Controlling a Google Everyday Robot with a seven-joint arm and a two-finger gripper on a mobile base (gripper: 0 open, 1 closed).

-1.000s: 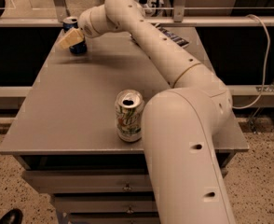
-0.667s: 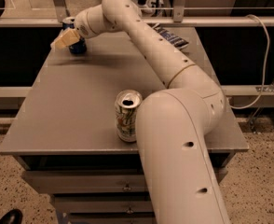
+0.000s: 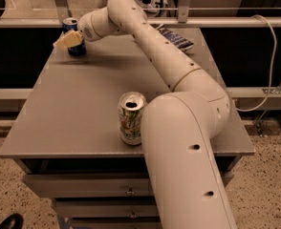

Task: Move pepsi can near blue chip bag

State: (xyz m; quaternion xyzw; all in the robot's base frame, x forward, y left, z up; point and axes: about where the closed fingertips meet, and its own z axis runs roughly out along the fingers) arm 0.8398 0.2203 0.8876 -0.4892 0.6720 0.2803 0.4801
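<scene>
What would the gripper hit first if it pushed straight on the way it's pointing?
The pepsi can: the gripper sits right by it at the far left corner of the table. Depth is unclear; they may already touch.

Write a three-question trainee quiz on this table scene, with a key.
1. True or false: the pepsi can touches the blue chip bag.
2. Which stands nearest the table's front edge? A. pepsi can B. white-and-green soda can C. blue chip bag
3. Fill in: the gripper is at the pepsi can, by the table's far ____ corner.
Key: 1 false; 2 B; 3 left.
</scene>
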